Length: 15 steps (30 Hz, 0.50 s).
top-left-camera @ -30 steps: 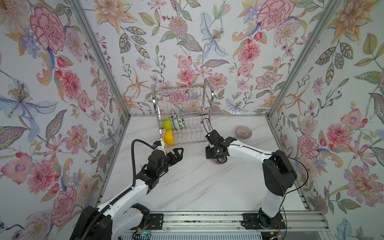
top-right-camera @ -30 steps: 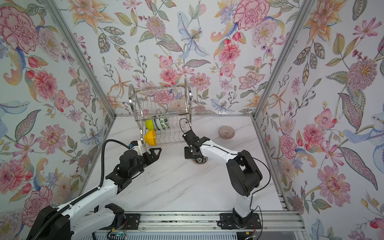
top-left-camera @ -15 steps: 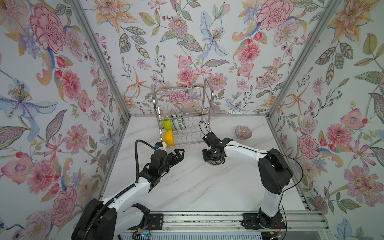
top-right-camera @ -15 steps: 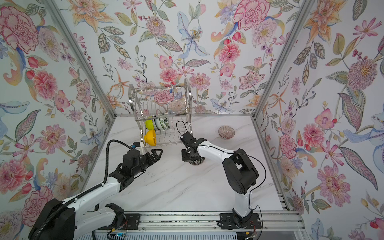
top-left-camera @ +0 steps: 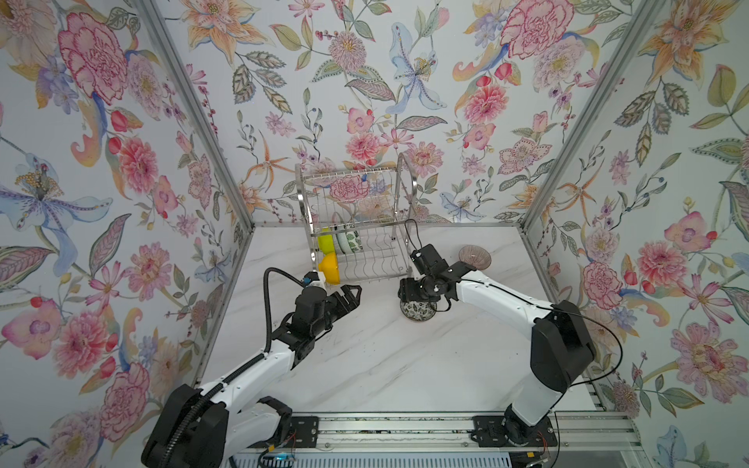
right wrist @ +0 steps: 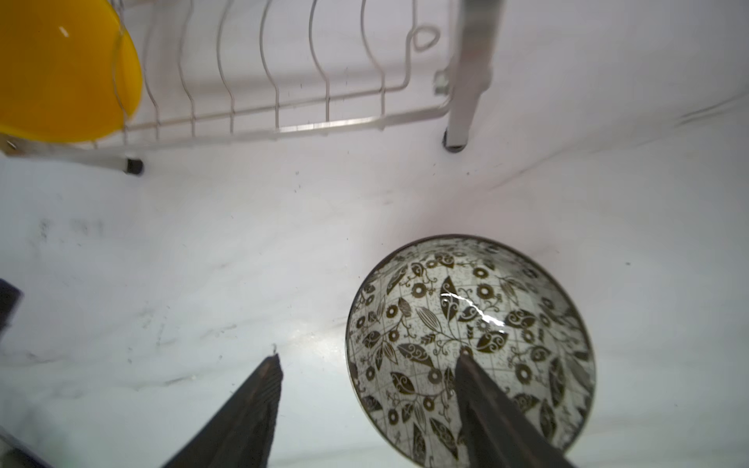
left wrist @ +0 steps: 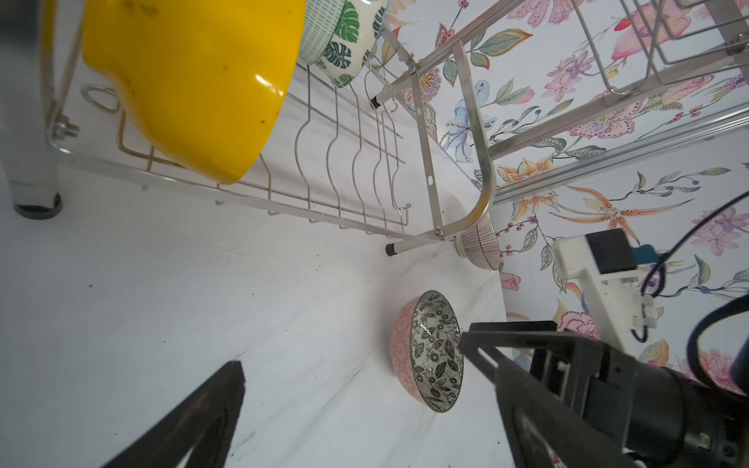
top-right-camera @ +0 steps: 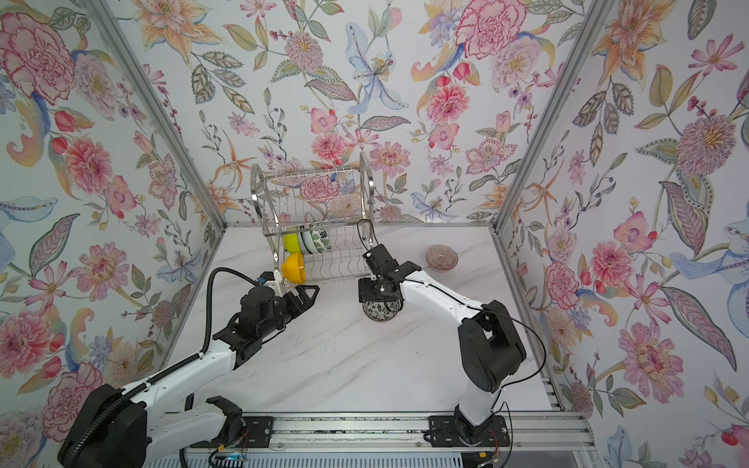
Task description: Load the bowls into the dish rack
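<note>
A second ago the right tool (right wrist: 369,356) is pinched shut on the rim of the black-and-white floral ceramic bowl (right wrist: 486,316). Now its jaws stand wide apart, with one finger over the bowl's inside and the other over the white marble desk (top-left-camera: 385,364) beside it. In both top views, the bowl sits slightly further left than before. The left tool (top-left-camera: 352,295) reaches a little closer to the shiny silver wire dish rack (top-left-camera: 364,279).
</note>
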Tool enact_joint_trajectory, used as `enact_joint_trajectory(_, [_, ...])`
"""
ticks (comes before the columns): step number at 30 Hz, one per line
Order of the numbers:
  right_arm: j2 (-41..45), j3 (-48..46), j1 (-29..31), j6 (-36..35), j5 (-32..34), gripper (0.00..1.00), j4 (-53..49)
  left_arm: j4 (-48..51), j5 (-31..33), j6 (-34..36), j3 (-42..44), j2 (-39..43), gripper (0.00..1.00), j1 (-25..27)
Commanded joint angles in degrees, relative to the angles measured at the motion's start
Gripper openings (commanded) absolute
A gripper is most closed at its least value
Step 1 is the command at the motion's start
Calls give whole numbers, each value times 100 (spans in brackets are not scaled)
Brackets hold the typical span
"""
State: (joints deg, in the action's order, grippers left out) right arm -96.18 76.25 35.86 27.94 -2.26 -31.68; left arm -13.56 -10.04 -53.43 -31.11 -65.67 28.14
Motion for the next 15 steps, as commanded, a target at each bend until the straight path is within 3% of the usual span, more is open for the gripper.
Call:
enact_joint_trajectory(1, [596, -274, -360, -149, 208, 98, 18, 187, 105, 78, -327, -174, 99, 226])
enact_joint_trajectory(7, [1046, -1061, -1215, -86, -235, 99, 268, 133, 328, 142, -843, -832, 99, 776])
enact_joint_trajectory(15, [789, -1735, -1290, 193, -801, 94, 827, -301, 309, -21, -1446, -1834, 99, 1274])
